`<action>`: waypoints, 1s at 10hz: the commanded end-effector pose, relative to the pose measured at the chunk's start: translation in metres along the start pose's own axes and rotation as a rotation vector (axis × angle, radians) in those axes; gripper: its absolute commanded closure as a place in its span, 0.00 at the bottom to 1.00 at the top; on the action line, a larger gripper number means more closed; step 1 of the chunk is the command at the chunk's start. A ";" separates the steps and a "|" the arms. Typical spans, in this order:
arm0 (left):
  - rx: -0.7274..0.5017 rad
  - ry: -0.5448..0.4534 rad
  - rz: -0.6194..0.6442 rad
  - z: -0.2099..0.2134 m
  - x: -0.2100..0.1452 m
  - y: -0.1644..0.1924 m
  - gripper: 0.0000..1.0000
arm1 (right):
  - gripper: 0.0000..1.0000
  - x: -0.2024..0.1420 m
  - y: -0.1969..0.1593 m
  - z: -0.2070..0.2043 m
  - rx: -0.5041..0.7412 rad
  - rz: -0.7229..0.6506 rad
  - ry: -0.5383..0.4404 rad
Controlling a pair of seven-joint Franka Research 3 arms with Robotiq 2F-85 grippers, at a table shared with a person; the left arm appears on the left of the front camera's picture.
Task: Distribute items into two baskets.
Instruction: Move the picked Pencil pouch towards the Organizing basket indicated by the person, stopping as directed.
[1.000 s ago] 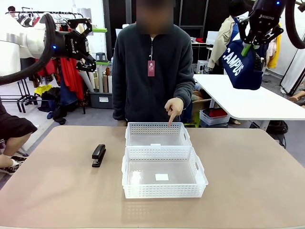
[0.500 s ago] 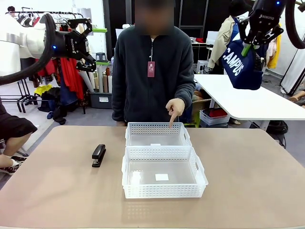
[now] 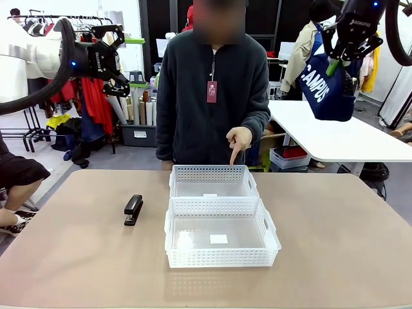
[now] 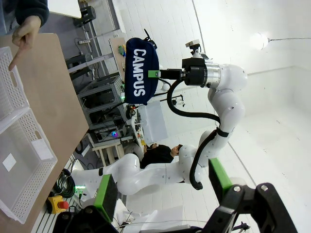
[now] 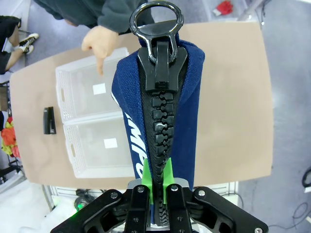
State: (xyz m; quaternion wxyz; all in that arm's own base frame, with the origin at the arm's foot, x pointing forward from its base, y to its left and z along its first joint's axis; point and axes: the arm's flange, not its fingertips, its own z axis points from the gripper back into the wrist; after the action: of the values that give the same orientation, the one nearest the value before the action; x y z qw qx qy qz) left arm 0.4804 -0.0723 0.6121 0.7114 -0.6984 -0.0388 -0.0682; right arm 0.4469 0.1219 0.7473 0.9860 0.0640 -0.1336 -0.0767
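Since a second earlier, the person's pointing hand (image 3: pixel 239 140) had lifted a little and drifted toward the robot's right. Its index finger now hung just above the far rim of the far basket (image 3: pixel 212 172) rather than down at it. The person's body had shifted the same way. Both arms, the pouch, the stapler and the baskets had kept their places.

The far basket and the near basket (image 3: pixel 222 259) sat touching, one behind the other, at the middle of the bench (image 3: pixel 335 244). Each showed a small white label on its floor. The stapler (image 3: pixel 133 209) lay flat on the bench on the robot's left of the near basket, apart from it and from both arms.

The right gripper (image 3: pixel 335 64) was held high on the robot's right, well above the bench. Its green pads were pressed together on the upper end of the pouch (image 3: pixel 328 90). The navy pouch hung down from that pinch with its white "CAMPUS" lettering facing the camera. In the right wrist view the black zip ran away from the fingers to a large ring pull (image 5: pixel 156 19) at the far end of the pouch's upper edge, with the bench and both baskets far below.

The left gripper (image 3: pixel 129 63) was held high on the robot's left, turned sideways toward the middle, its fingers spread wide. It was well apart from the stapler below.
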 end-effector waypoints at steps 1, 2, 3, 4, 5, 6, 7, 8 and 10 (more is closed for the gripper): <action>-0.001 0.000 -0.005 0.001 0.000 -0.001 0.00 | 1.00 0.000 0.000 0.000 0.000 0.000 0.000; -0.001 0.000 -0.005 0.001 0.000 -0.001 0.00 | 1.00 0.006 -0.003 -0.002 0.015 0.088 0.018; -0.001 0.000 -0.005 0.001 0.000 -0.001 0.00 | 1.00 0.010 0.004 -0.006 0.017 0.145 0.025; -0.001 0.000 -0.005 0.001 0.000 -0.001 0.00 | 1.00 0.016 0.009 -0.007 -0.005 0.209 0.028; -0.001 0.000 -0.005 0.001 0.000 -0.001 0.00 | 1.00 0.023 0.017 -0.010 -0.019 0.300 0.033; -0.001 0.000 -0.005 0.001 0.000 -0.001 0.00 | 1.00 0.030 0.030 -0.017 -0.057 0.386 0.010; -0.001 0.000 -0.005 0.001 0.000 -0.001 0.00 | 1.00 0.040 0.040 -0.020 -0.064 0.520 0.040; -0.001 0.000 -0.005 0.001 0.000 -0.001 0.00 | 1.00 0.043 0.056 -0.026 -0.056 0.657 0.045; -0.001 0.000 -0.005 0.001 0.000 -0.001 0.00 | 1.00 0.051 0.091 -0.042 -0.104 0.945 0.061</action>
State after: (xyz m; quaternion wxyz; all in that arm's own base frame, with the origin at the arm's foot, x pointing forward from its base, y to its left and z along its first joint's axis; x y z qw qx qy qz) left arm 0.4803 -0.0726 0.6120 0.7115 -0.6983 -0.0387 -0.0683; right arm 0.5074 0.1999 0.7209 0.9446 -0.0213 -0.1062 0.3097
